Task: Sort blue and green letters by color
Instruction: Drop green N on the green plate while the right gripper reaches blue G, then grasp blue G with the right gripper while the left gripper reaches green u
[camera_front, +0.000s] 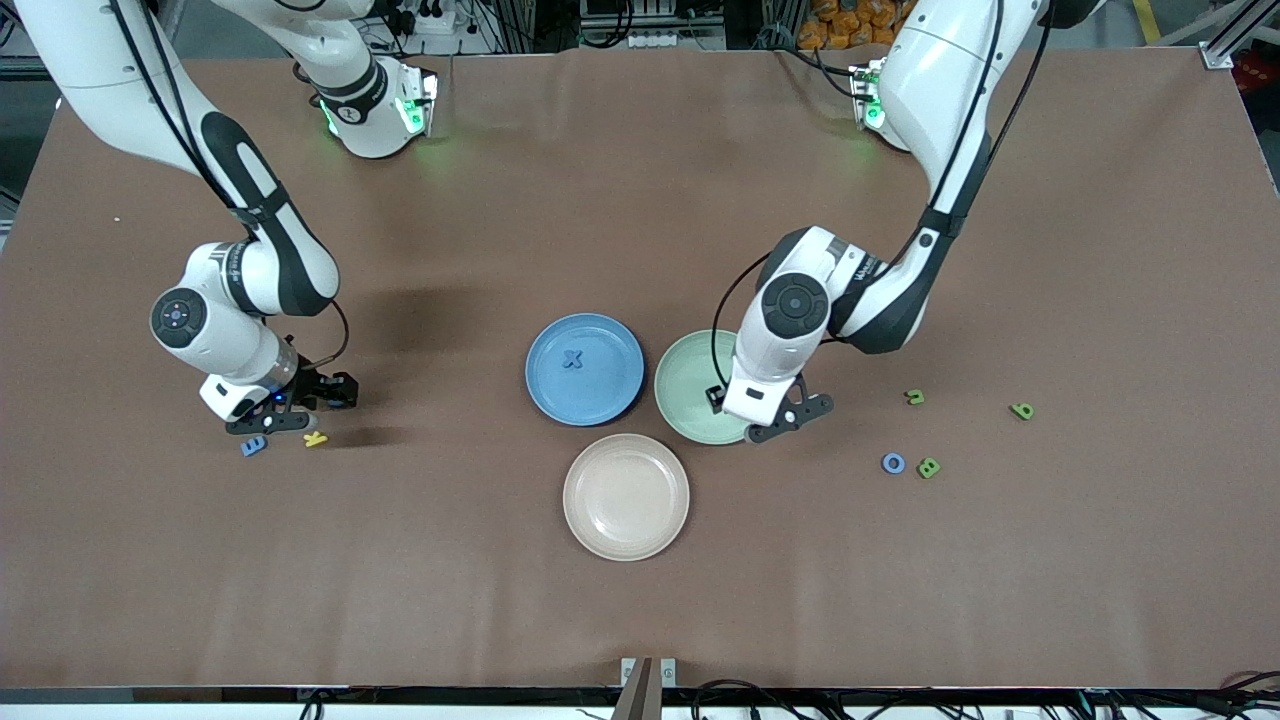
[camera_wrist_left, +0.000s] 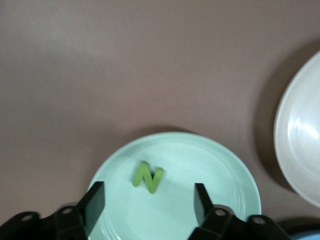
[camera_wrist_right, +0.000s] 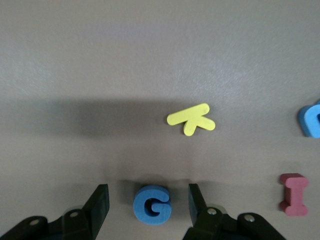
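Now left tool (camera_wrist_left: 149, 202) over green plate (camera_wrist_left: 225, 170) (N (camera_wrist_left: 148, 177) free); right tool (camera_wrist_right: 146, 205) straddling G (camera_wrist_right: 152, 204).

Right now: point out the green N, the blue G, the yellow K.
green N (camera_wrist_left: 148, 177), left wrist view, middle diagonal stroke.
blue G (camera_wrist_right: 152, 204), right wrist view, centre of the letter face.
yellow K (camera_wrist_right: 191, 120), right wrist view, where the strokes meet.

You could read only the letter shapes themselves. A green N (camera_wrist_left: 148, 177) lay in the green plate (camera_wrist_left: 225, 170). A blue G (camera_wrist_right: 152, 203), yellow K (camera_wrist_right: 191, 119) and red I (camera_wrist_right: 294, 194) lay on the table (camera_wrist_right: 150, 60). A blue X (camera_front: 572, 359) lay in the blue plate (camera_front: 610, 345).
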